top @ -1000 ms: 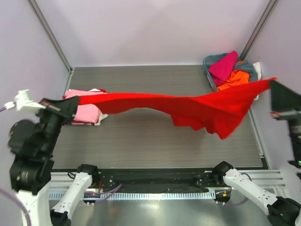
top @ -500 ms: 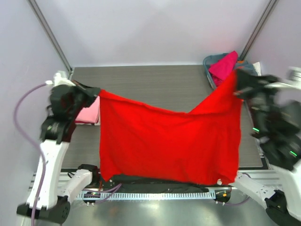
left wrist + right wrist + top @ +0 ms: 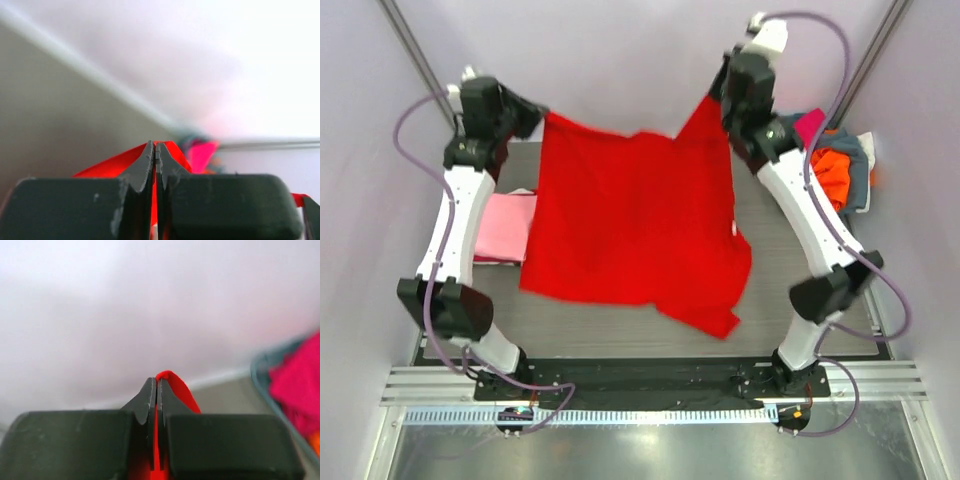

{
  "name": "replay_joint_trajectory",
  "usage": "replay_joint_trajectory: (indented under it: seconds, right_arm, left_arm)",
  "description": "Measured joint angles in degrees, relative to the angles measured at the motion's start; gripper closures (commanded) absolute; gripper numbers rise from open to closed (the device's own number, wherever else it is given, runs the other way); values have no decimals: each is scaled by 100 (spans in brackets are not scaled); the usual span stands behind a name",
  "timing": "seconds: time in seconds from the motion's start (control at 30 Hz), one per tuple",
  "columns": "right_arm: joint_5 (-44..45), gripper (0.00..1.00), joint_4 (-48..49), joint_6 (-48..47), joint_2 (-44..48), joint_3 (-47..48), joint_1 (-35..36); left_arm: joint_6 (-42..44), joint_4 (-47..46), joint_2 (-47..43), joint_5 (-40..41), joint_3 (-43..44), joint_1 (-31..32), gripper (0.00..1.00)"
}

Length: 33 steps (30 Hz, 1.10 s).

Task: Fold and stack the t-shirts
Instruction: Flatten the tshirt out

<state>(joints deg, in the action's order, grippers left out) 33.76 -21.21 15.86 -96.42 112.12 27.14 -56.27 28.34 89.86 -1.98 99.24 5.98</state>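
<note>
The red t-shirt (image 3: 630, 220) hides the middle of the counter (image 3: 590, 328) and part of the pink t-shirts (image 3: 505, 230); the right arm (image 3: 800, 200) covers part of the basket (image 3: 860, 180). Beyond the left pincer (image 3: 156, 150) and right pincer (image 3: 156, 385), both wrist views are blurred, and the cloth there is mostly hidden.

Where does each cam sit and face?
Top external: above, behind the bases, looking down at the table; both arms show, left claw and right claw holding the red t-shirt spread.
Right wrist: behind the shut right claw, facing the back wall, basket at right.
Left wrist: behind the shut left claw, facing across toward the basket.
Shared: red t-shirt, basket.
</note>
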Motion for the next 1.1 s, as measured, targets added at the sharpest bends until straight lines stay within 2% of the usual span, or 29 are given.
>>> replay_joint_trajectory:
  seconds: [0.13,0.17,0.23,0.3,0.4,0.57,0.73,0.93,1.1]
  right_arm:
    - [-531,99,-66,109,-1397,2979,-634]
    - [-734,99,-68,210,-1499,3340,-833]
    - [-1320,99,4,527,-1368,3451,-1283]
    - [-1827,99,271,828,-927,2874,-1733]
    - [-2356,99,730,1165,63,1333,-2258]
    - [-3237,99,1246,1617,1377,-1121,-2441]
    - [-3801,99,1351,2057,2205,-3456,-2852]
    - [-3897,99,769,2273,3128,-5093,-2962]
    - [-3858,99,396,2354,4454,-6135,-2951]
  left_arm:
    - [-315,-155,1176,-319,2245,-326,100]
    - [-385,-254,1322,-391,2542,-396,100]
    - [-612,-566,1434,-577,2771,-575,100]
    - [-813,-903,1432,-831,2706,-741,100]
    - [-1040,-1458,1311,-1147,2162,-973,100]
    - [-1080,-2192,831,-1408,35,-1104,100]
    - [-903,-2293,378,-1528,-2149,-1088,100]
    - [-667,-2284,-719,-1504,-4409,-1088,99]
    - [-437,-2328,-1414,-1523,-5604,-1088,100]
